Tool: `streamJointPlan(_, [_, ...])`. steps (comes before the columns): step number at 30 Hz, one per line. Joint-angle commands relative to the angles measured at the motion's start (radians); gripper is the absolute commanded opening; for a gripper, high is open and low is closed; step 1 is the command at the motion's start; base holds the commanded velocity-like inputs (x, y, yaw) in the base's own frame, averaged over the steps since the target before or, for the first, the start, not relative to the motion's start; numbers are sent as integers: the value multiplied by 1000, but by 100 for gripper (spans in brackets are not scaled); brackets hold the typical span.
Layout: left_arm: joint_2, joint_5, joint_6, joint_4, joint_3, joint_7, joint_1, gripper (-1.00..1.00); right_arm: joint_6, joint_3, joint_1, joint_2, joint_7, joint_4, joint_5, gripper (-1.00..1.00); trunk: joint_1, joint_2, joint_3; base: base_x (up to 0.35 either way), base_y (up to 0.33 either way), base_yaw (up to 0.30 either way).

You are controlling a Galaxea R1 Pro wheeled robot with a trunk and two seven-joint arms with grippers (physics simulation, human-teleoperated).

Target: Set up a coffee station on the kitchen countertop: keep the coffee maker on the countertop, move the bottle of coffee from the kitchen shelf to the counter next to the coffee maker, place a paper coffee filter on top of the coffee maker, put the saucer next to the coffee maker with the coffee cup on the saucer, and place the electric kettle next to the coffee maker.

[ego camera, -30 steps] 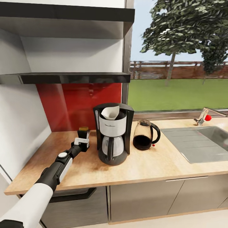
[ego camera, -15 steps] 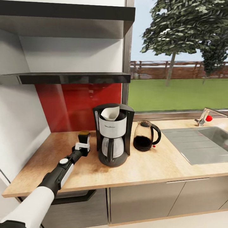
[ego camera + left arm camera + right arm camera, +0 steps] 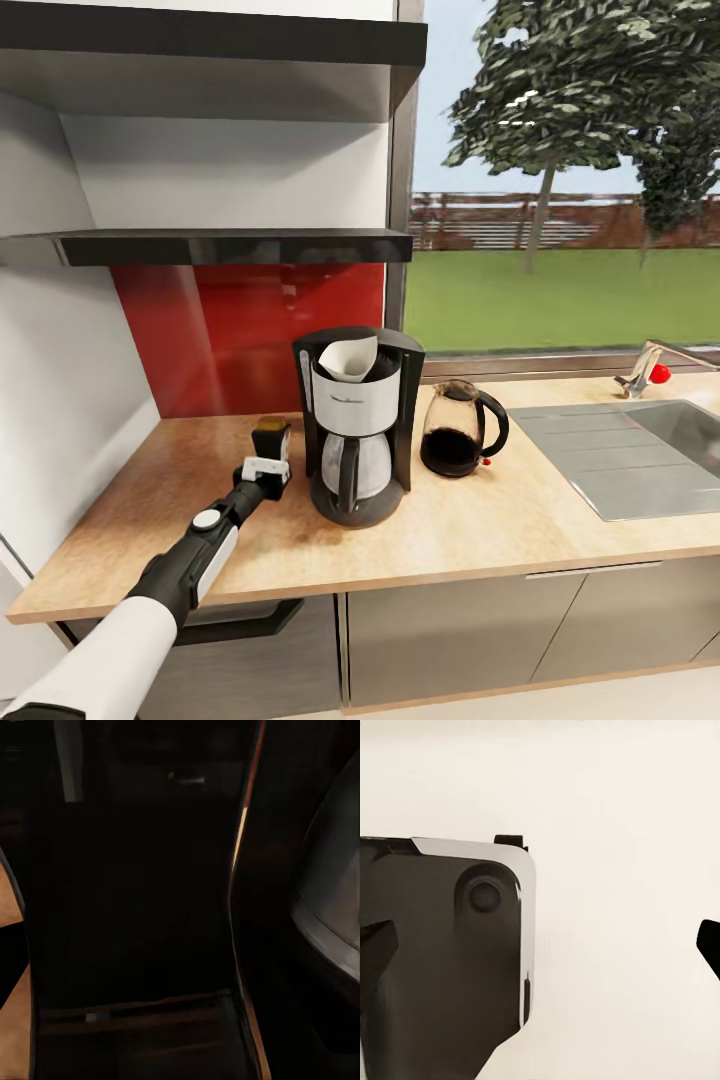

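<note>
Worktop (image 3: 560,530) of light wood runs across the head view over dark grey cabinet fronts, with the red backsplash and the thin dark kitchen shelf (image 3: 230,246) above its far left part. The coffee maker (image 3: 356,422) stands upright near the middle of the worktop, and the paper coffee filter (image 3: 349,357) sits in its top, mouth upward and tilted a little to the left. Just right of it, close but apart, stands the electric kettle (image 3: 458,428) with its black loop handle pointing right. The bottle of coffee (image 3: 271,436) is held above the worktop just left of the coffee maker; its gold-tan lid shows above the left hand (image 3: 266,467), whose white fingers sit around the lower part of the jar, so the hand appears closed on it. The left wrist view is very dark: a dark upright shape fills the middle, a curved grey-white surface lies to one side, and slivers of tan wood show at the edges. A sink (image 3: 640,452) and a tap (image 3: 645,372) lie at the far right. Whether the right hand is open or closed cannot be told from its wrist view.
</note>
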Motion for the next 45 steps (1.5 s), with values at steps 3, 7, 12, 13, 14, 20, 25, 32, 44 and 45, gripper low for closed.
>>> streamJointPlan(3, [1, 8, -24, 17, -6, 4, -1, -100, -2, -8, -1, 1, 4, 0, 6, 100, 1, -2, -2, 0, 0, 0])
streamJointPlan(7, [-1, 7, -31, 36, -7, 9, -1, -100, -2, -8, -1, 2, 4, 0, 6, 100, 1, -2, -2, 0, 0, 0])
streamJointPlan(12, [-4, 8, -34, 55, -6, 9, -1, -100, -2, -8, -1, 2, 4, 1, 6, 100, 1, -2, -2, 0, 0, 0])
streamJointPlan(13, [-6, 8, -34, 55, -6, 10, -1, -100, -2, -8, -1, 2, 4, 1, 6, 100, 1, -2, -2, 0, 0, 0])
streamJointPlan(14, [-7, 8, -33, 55, -7, 10, -1, -100, -2, -8, -1, 1, 4, 2, 6, 100, 1, -2, -2, 0, 0, 0])
streamJointPlan(20, [-21, 8, -35, 54, -6, 7, -1, 100, -2, -8, -1, 1, 4, 2, 6, 100, 1, -2, -2, 0, 0, 0])
streamJointPlan(25, [-22, 8, -36, 54, -5, 6, -1, 100, -2, -8, -1, 1, 4, 2, 6, 100, 1, -2, -2, 0, 0, 0])
streamJointPlan(32, [-21, 12, -62, 54, -3, 6, 0, 100, -2, -8, -1, 1, 4, 1, 6, 100, 1, -2, -2, 0, 0, 0])
streamJointPlan(44, [-21, 12, -91, 54, -3, 4, 14, 100, -2, -8, -1, 1, 4, 1, 6, 100, 1, -2, -2, 0, 0, 0])
streamJointPlan(45, [-21, 13, -92, 53, -3, 4, 21, 100, -2, -8, -1, 1, 4, 1, 6, 100, 1, -2, -2, 0, 0, 0])
